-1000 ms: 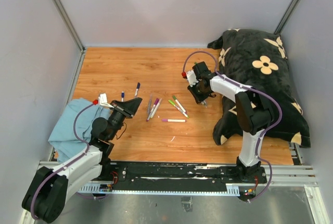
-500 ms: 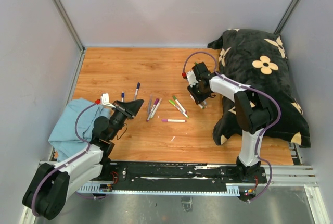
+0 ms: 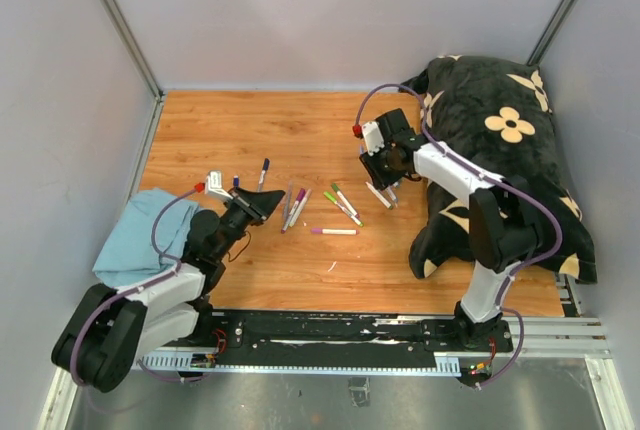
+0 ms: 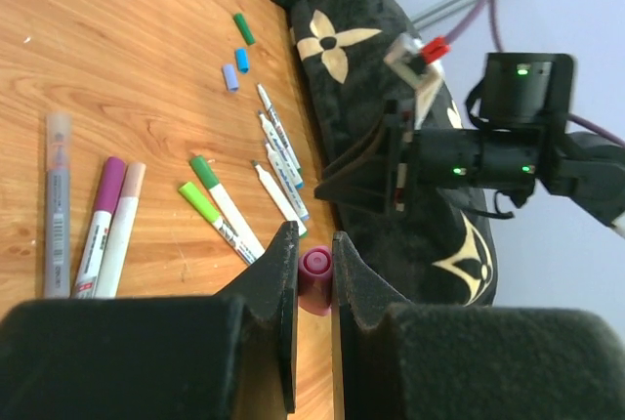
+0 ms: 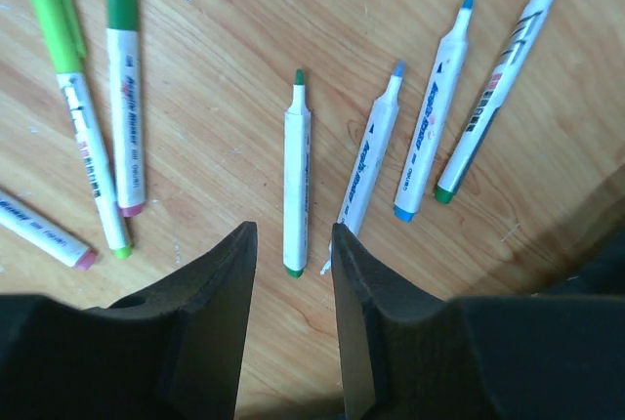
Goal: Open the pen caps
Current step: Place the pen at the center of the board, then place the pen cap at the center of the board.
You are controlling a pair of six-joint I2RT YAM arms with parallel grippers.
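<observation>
From above, the right gripper [image 3: 386, 176] stands higher and further back over the table [image 3: 230, 130] than one second ago. A white pen now lies on the wood just under it, close to the dark cushion [image 3: 510, 150]. The left gripper [image 3: 270, 197] has turned a little toward the capped pens [image 3: 295, 207] in the middle.

In the left wrist view, the left jaws are almost closed and pinch a pink cap [image 4: 314, 278]. Only its round end shows, so I cannot tell if anything is inside it. Three loose caps [image 4: 240, 57], green, blue and lilac, lie on the wood near the cushion's edge, beyond a row of bare pens [image 4: 278, 151]. Nearer the camera, five pens have their caps on.

In the right wrist view, the right fingers [image 5: 205, 322] are apart with nothing between them. A green pen [image 5: 296, 176] with a bare tip lies directly below the gap, with three more bare pens to its right. Two capped green pens are at the left.

The change, then, is that the right gripper has opened and lifted away from a pen. I judge that one more pen is finished. The pink cap should probably join the loose ones next, and after that the capped pens remain to be opened.
</observation>
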